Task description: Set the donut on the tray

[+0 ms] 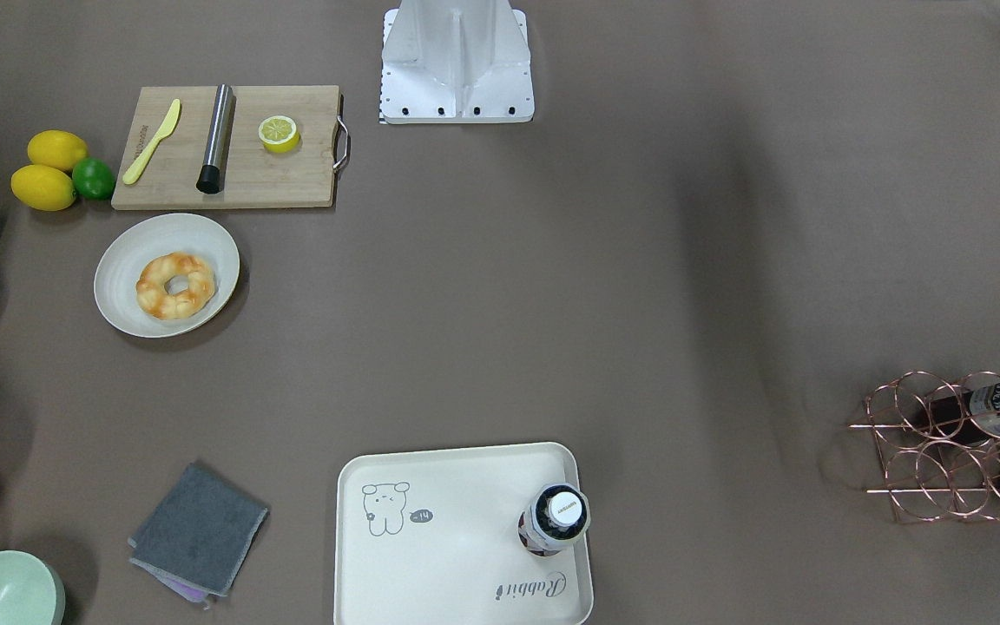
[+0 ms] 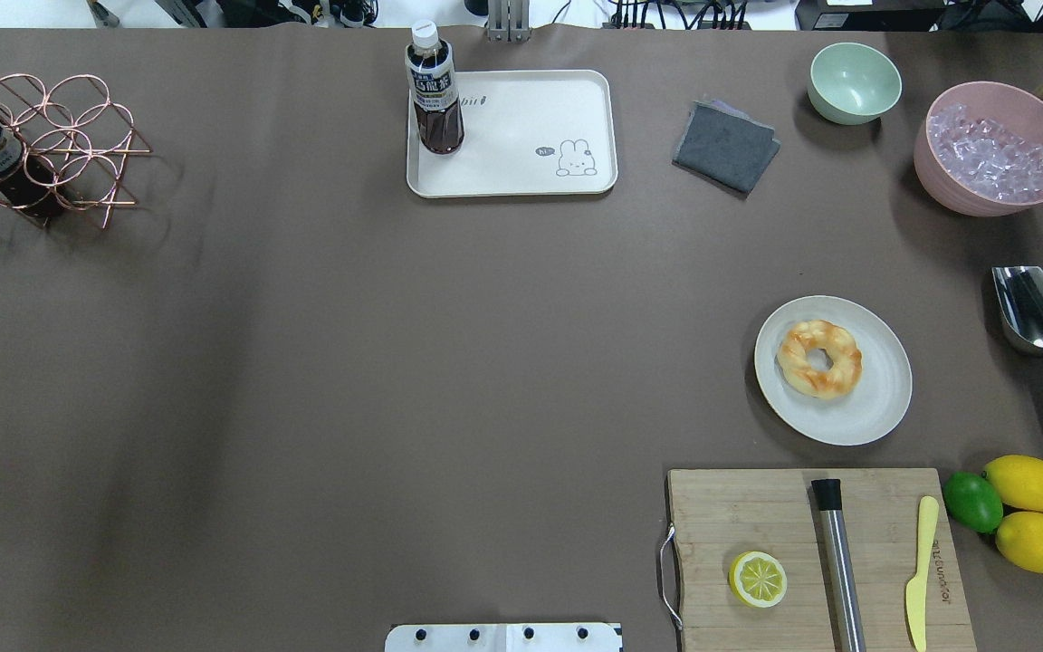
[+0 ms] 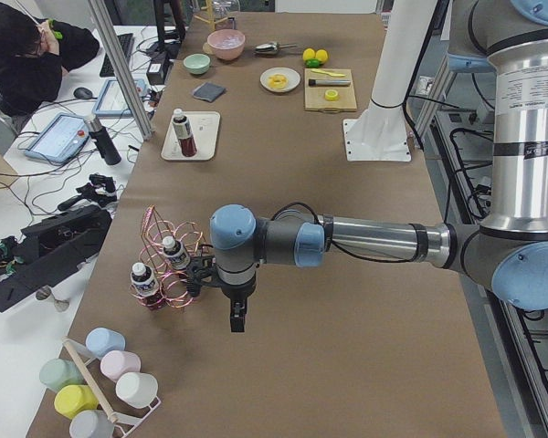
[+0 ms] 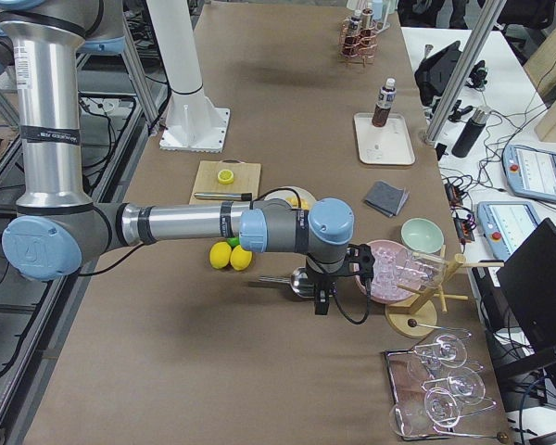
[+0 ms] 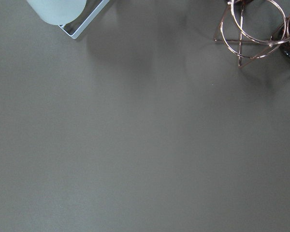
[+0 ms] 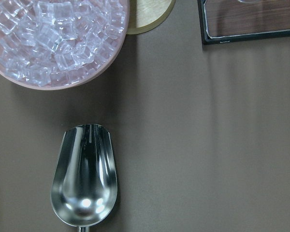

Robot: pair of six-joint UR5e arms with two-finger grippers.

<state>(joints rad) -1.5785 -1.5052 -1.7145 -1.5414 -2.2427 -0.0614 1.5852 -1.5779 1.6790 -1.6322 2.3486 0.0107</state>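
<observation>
The donut [image 2: 818, 358] is golden with orange-brown patches and lies on a round cream plate [image 2: 875, 403] at the table's right side; it also shows in the front view [image 1: 175, 285]. The cream tray [image 2: 521, 136] with the rabbit drawing lies at the far middle and carries a dark bottle [image 2: 435, 91] at its left end. My left gripper [image 3: 237, 318] hangs over bare table beside the copper rack, far from both. My right gripper [image 4: 322, 304] hangs over the steel scoop, near the ice bowl. I cannot tell whether either gripper is open or shut.
A wooden cutting board [image 2: 757, 516] holds a lemon half [image 2: 758, 579], a steel cylinder and a yellow knife. Two lemons and a lime [image 2: 972, 501] lie beside it. A steel scoop [image 2: 1033, 312], pink ice bowl [image 2: 992, 149], green bowl [image 2: 853, 81], grey cloth [image 2: 725, 145] and copper bottle rack [image 2: 42, 149] stand around.
</observation>
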